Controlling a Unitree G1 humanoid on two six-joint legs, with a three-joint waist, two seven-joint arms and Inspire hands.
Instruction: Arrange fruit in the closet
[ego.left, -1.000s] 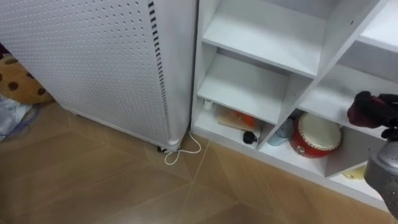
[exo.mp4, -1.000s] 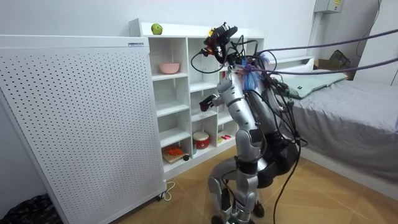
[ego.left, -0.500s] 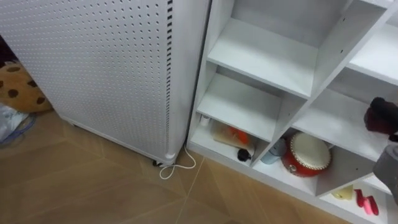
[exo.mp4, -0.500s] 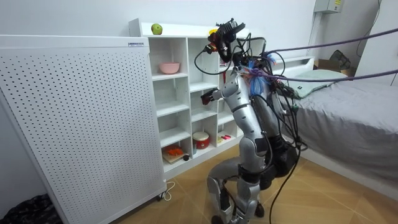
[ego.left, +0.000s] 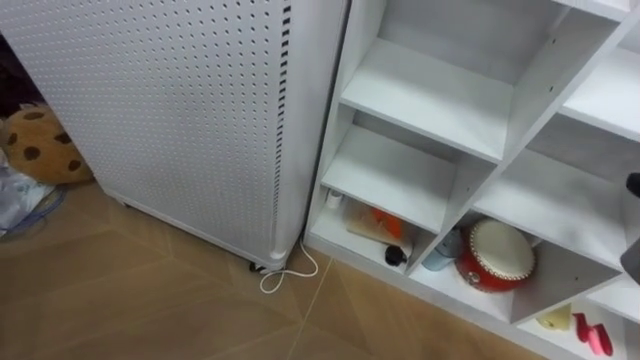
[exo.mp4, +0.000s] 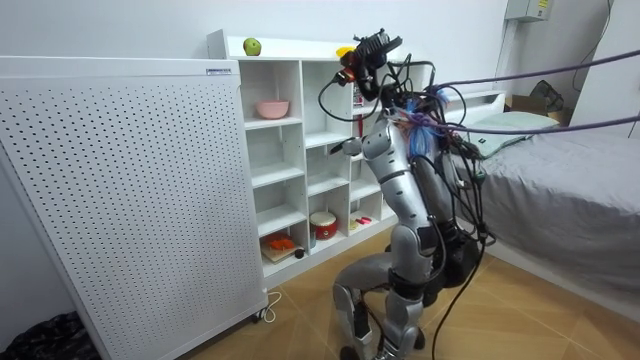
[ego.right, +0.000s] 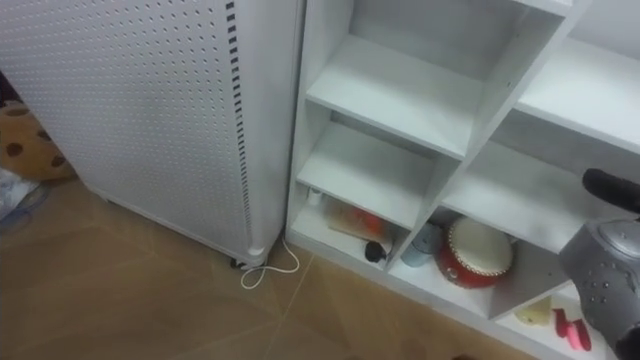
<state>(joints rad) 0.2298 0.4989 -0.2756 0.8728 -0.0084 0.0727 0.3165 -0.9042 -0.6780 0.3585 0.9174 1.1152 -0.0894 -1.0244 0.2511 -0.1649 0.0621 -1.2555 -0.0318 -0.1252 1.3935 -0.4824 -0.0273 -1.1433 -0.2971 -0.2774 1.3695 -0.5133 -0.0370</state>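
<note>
Right hand (ego.right: 612, 188): dark, at the front of a middle shelf compartment; whether its fingers are spread or curled cannot be told.
Shelf unit (ego.left: 430, 90): white, open-fronted.
Green apple (exo.mp4: 251, 46): on the unit's top, left end.
Red drum (ego.left: 497, 256): bottom compartment.

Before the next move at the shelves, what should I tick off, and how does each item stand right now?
1. Fruit in the right hand: not ok; the hand is empty.
2. Free boards in the shelf unit: ok; the two left-column shelves above the bottom one are bare.
3. Bottom middle compartment free: not ok; a red round container stands in it.
4. Green apple located: ok; it is on top of the shelf unit.
5. Footing: not ok; a white cable lies on the floor by the unit's corner.
</note>
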